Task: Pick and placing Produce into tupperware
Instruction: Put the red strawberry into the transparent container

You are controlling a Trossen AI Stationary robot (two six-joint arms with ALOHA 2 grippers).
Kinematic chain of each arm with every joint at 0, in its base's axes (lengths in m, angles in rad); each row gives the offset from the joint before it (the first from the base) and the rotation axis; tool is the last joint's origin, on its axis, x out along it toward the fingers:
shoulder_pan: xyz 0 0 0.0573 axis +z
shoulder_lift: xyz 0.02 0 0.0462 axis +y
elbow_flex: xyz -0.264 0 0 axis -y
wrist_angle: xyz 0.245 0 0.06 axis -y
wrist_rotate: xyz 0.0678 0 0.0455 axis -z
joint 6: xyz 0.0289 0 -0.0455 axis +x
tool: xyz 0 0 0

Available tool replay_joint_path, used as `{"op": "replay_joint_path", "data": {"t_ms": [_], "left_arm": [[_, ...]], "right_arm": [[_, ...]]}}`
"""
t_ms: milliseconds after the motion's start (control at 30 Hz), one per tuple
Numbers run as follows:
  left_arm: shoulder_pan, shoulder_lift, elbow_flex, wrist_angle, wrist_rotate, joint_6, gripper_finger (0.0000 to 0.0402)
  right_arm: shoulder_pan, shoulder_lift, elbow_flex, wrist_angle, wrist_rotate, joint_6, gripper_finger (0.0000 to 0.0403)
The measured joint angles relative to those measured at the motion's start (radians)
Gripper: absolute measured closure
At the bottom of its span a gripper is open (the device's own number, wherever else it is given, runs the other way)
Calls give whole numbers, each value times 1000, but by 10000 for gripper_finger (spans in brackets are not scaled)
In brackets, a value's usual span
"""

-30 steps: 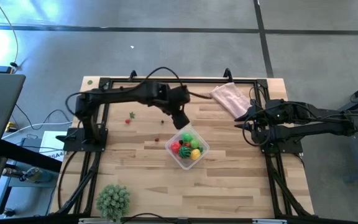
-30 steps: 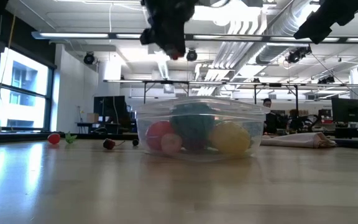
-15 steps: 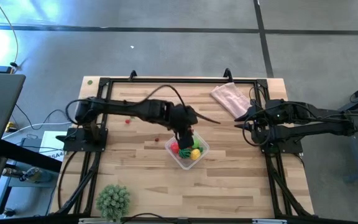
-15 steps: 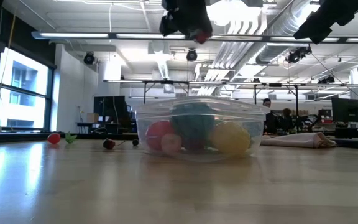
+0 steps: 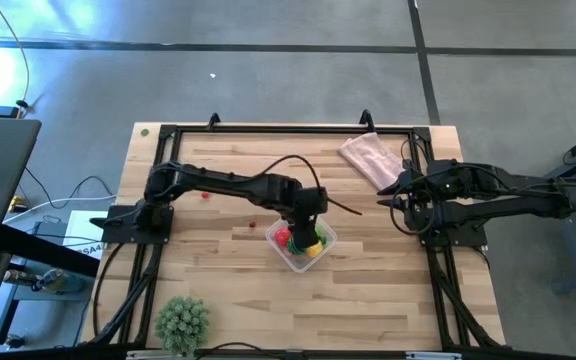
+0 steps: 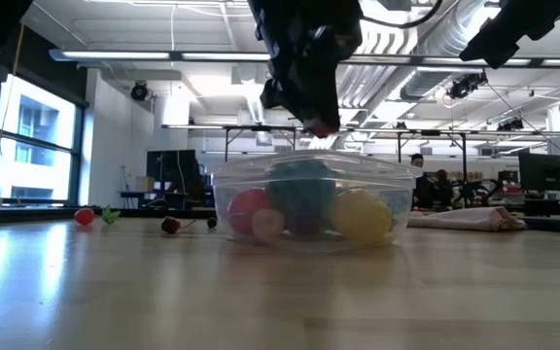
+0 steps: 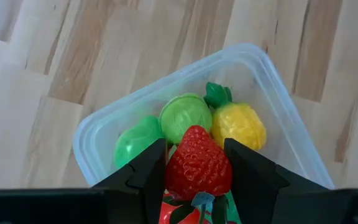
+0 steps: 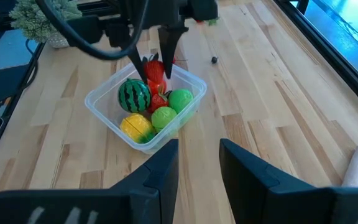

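The clear tupperware (image 5: 320, 252) stands mid-table and holds produce: a striped watermelon (image 8: 133, 94), a yellow pineapple (image 8: 135, 126), two green pieces (image 8: 180, 99) and a red piece (image 8: 159, 99). My left gripper (image 7: 194, 146) hangs just above the tupperware's rim (image 6: 304, 158), shut on a red strawberry (image 7: 199, 165). My right gripper (image 8: 199, 146) waits open near the table's right edge (image 5: 388, 195), with nothing between its fingers. My left gripper pinches the strawberry's two sides (image 7: 174, 168) between its two fingers. The fingers come steeply from above, slanting down. The strawberry (image 6: 321, 124) is lifted clear above the produce in the tupperware, pointed end away from the wrist, green leaves (image 7: 199, 200) toward it.
Small loose produce lies on the table left of the tupperware: red pieces (image 5: 252, 224) (image 5: 206, 195). A pink cloth (image 5: 371, 160) lies at the far right. A spiky green ball plant (image 5: 182, 320) stands at the near left corner.
My left gripper has carried the strawberry toward the table's near and right edges and down, from beyond the tupperware's far left side to just above its rim. The hold has stayed shut. The tupperware has not moved.
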Motion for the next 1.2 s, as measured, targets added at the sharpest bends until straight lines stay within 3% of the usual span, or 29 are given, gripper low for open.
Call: {"op": "replay_joint_path", "data": {"t_ms": [300, 1200], "left_arm": [[0, 56, 0, -3, 26, 0, 259], [9, 71, 1, -22, -17, 7, 259]], "right_arm": [[0, 0, 0, 0, 0, 0, 297], [0, 0, 0, 0, 0, 0, 297]]}}
